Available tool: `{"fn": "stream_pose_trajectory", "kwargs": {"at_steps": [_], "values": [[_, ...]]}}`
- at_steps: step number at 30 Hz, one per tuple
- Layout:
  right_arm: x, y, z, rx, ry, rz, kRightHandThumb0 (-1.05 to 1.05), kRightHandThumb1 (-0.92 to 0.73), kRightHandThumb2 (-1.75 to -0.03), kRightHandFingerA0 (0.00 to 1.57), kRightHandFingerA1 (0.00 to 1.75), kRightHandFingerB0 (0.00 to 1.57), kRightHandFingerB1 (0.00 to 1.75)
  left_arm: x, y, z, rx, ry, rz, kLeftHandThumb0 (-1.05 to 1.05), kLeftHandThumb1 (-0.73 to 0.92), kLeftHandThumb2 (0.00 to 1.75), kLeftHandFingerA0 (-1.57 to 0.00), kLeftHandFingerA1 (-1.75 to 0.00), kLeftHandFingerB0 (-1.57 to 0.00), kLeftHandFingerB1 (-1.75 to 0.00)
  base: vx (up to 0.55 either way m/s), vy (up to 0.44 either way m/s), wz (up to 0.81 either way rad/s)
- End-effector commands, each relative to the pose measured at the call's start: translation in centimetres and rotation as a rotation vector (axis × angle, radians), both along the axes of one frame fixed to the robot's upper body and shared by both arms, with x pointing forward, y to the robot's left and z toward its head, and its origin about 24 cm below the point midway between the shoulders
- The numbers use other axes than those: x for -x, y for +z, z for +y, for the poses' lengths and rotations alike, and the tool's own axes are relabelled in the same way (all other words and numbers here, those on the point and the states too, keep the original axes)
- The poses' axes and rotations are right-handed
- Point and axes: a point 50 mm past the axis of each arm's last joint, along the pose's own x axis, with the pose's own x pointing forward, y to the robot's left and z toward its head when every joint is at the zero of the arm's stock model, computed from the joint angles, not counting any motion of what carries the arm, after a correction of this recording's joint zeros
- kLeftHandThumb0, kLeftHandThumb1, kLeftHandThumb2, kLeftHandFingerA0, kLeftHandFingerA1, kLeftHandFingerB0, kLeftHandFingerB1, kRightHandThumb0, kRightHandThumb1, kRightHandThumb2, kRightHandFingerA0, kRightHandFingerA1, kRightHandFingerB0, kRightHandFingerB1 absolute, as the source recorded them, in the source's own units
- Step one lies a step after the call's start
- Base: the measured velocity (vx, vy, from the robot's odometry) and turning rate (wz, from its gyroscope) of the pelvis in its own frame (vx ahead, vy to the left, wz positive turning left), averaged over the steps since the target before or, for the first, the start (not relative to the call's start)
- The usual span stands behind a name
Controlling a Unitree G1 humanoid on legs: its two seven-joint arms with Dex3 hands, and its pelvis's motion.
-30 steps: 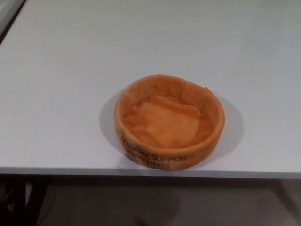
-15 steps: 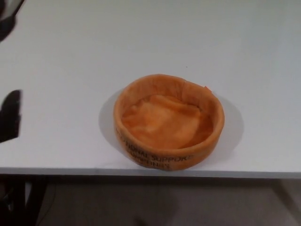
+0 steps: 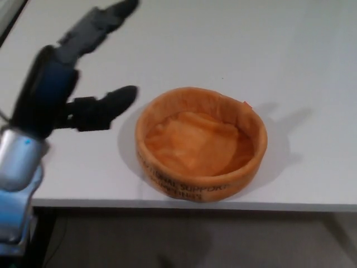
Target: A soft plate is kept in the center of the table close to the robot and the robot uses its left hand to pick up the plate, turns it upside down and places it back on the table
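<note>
Newly arrived left hand (image 3: 61,95) beside upright, round plate (image 3: 201,144).

Even, fairly bright light is falling on the white table (image 3: 223,50). The left hand (image 3: 67,95) is looking motion-blurred, and the soft orange plate (image 3: 201,144), right of it, is casting a faint shadow rightward.

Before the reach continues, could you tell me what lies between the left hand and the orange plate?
Nothing: in the head view only bare white table separates the left hand from the orange plate.
</note>
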Motion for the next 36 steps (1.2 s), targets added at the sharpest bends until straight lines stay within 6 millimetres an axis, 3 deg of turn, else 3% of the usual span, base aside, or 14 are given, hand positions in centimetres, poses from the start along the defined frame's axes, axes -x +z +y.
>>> {"fn": "stream_pose_trajectory", "kwargs": {"at_steps": [1,2,6,8,12,13,14,15,22,23,24,36], "values": [[-0.4,0.1,0.1,0.01,-0.017,-0.001,-0.75,-0.7,-1.06,0.43,0.55,0.3,0.48,-4.3,-2.6,-3.3,-0.512,0.148,0.118,-0.91,0.83,0.66,-0.29,-0.4,-0.28,-0.29,0.0,0.0,0.0],[-0.4,0.4,0.2,0.004,-0.014,-0.004,-0.77,-0.88,-0.68,0.51,0.44,0.37,0.33,-4.4,-3.4,-4.0,-0.582,0.134,0.131,-0.92,0.81,0.65,-0.31,-0.39,-0.3,-0.3,0.0,0.0,0.0],[-0.6,0.4,0.3,-0.012,-0.014,-0.005,-0.77,-0.88,-0.67,0.51,0.43,0.38,0.32,-4.4,-4.1,-4.9,-0.668,0.101,0.139,-0.92,0.8,0.66,-0.28,-0.4,-0.27,-0.29,0.0,0.0,0.0],[-0.6,0.6,0.4,-0.031,0.008,-0.01,-0.74,-0.9,-0.68,0.42,0.44,0.34,0.33,-4.2,-5.0,-5.8,-0.733,0.068,0.147,-0.93,0.8,0.65,-0.31,-0.38,-0.28,-0.29,0.0,0.0,0.0],[-0.8,0.7,0.3,-0.059,0.009,-0.001,-0.72,-0.89,-0.67,0.42,0.44,0.33,0.33,-3.8,-6.1,-6.1,-0.723,0.028,0.196,-0.94,0.79,0.65,-0.31,-0.37,-0.28,-0.29,0.0,0.0,0.0],[-0.8,0.5,0.2,-0.06,0.006,0.002,-0.73,-0.89,-0.68,0.42,0.42,0.33,0.31,-3.8,-6.3,-6.1,-0.726,0.024,0.205,-1.01,0.68,0.78,-0.29,-0.41,-0.24,-0.33,0.0,0.0,0.0],[-0.9,0.2,0.0,-0.061,0.002,0.005,-0.73,-0.89,-0.68,0.42,0.42,0.33,0.31,-3.7,-6.4,-6.1,-0.733,0.02,0.217,-1.01,0.68,0.78,-0.29,-0.41,-0.24,-0.33,0.0,0.0,0.0],[-0.9,0.0,-0.1,-0.052,-0.002,0.014,-0.73,-0.89,-0.68,0.43,0.39,0.33,0.31,-3.6,-6.6,-6.0,-0.746,0.016,0.22,-0.93,0.8,0.65,-0.31,-0.37,-0.26,-0.29,0.0,0.0,0.0],[-1.0,-0.2,-0.2,-0.054,-0.001,0.017,-0.69,-0.91,-0.68,0.44,0.38,0.32,0.31,-3.1,-7.5,-5.6,-0.733,0.013,0.256,-0.93,0.76,0.64,-0.33,-0.37,-0.25,-0.28,0.0,0.0,0.0],[-1.1,-0.4,-0.3,-0.054,-0.003,0.013,-0.66,-0.91,-0.68,0.46,0.39,0.33,0.31,-2.7,-8.1,-5.2,-0.766,0.005,0.267,-0.91,0.57,0.97,-0.28,-0.47,-0.21,-0.41,0.0,0.0,0.0],[-1.2,-0.4,-0.4,-0.05,-0.004,0.01,-0.66,-0.91,-0.68,0.46,0.39,0.34,0.31,-2.7,-8.2,-5.2,-0.778,0.003,0.267,-0.96,0.75,0.64,-0.33,-0.38,-0.27,-0.29,0.0,0.0,0.0],[-1.7,0.1,-0.1,-0.028,0.007,0.016,-0.58,-0.88,-0.67,0.45,0.41,0.33,0.31,-1.2,-9.0,-4.3,-0.942,-0.06,0.267,-0.95,0.73,0.64,-0.33,-0.37,-0.27,-0.29,0.0,0.0,0.0]]}}
